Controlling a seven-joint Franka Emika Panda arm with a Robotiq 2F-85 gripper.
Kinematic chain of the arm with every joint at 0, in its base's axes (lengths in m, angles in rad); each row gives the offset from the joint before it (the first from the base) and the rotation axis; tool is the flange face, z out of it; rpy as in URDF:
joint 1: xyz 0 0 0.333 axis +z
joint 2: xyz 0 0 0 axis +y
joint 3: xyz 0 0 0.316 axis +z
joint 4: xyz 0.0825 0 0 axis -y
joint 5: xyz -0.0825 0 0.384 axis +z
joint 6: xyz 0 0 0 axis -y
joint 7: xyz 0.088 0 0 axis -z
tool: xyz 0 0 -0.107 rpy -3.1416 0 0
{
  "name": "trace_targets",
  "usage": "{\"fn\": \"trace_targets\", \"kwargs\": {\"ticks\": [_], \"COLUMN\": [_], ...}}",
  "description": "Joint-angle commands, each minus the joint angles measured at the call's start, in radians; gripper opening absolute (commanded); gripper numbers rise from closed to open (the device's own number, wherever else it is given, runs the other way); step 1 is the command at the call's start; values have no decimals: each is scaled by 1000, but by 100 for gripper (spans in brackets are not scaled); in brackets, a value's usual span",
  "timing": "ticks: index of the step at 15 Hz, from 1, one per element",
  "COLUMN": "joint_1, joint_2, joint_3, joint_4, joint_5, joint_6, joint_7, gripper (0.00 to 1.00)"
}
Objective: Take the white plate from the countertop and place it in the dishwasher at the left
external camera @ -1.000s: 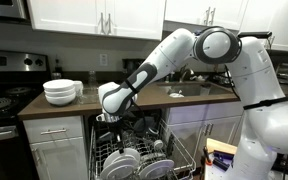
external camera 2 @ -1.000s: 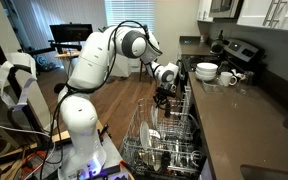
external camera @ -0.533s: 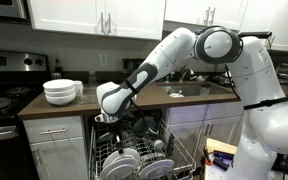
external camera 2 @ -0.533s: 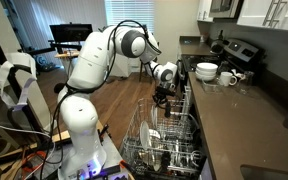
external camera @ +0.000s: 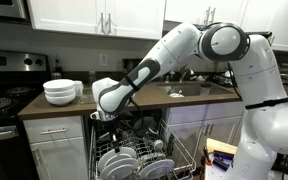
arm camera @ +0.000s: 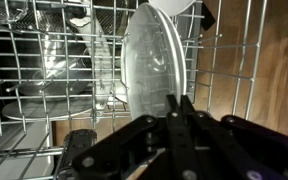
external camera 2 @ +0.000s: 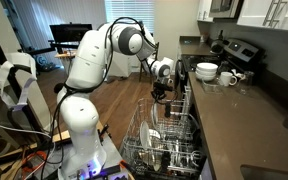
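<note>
Fingers (arm camera: pixel 170 122) are drawn together at bottom centre of the wrist view, with only a thin slit between them. The gripper (arm camera: pixel 180 102) appears to pinch the near rim of the white plate (arm camera: pixel 154 55). The plate stands on edge, almost edge-on to the camera, rising from the fingertips toward the top of the frame. It sits down among the wires of the dishwasher rack (arm camera: pixel 234 70). Whether its lower edge is seated between tines, cannot tell.

Handling, as a judgement: glazed ceramic, stiff, fairly heavy for a rim pinch, slick, likely to chip if knocked on wire. The rim is the right place to hold for slotting. The plate could pivot about the pads, so keep it vertical and let go only once the rack bears it.

Beyond the plate, in the left half of the frame, something clear and glassy lies in the rack, too blurred to name. Another white dish (arm camera: pixel 174 8) shows at the top edge.

In an exterior view the gripper (external camera: pixel 106 117) hangs over the left part of the pulled-out rack (external camera: pixel 179 158), below the countertop (external camera: pixel 149 103). Other plates (external camera: pixel 119 160) stand at lower centre, and a stack of bowls (external camera: pixel 60 92) sits on the counter at left. In an exterior view from the rack's end, gripper (external camera 2: pixel 161 95), rack (external camera 2: pixel 169 140) and bowls (external camera 2: pixel 206 71) line up toward upper right. Neither exterior view shows the finger gap, though one picks out the held plate. The wrist view shows no counter.
</note>
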Motion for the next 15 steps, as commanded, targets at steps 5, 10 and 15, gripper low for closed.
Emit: {"fn": "trace_targets", "kwargs": {"ticks": [5, 10, 15], "joint_1": [11, 25, 45], "joint_2": [-47, -84, -118], "joint_3": [-22, -17, -18], "joint_4": [-1, -12, -15], "joint_5": [-92, -102, -136], "joint_6": [11, -10, -32], "joint_7": [61, 97, 131], "gripper": [2, 2, 2]}}
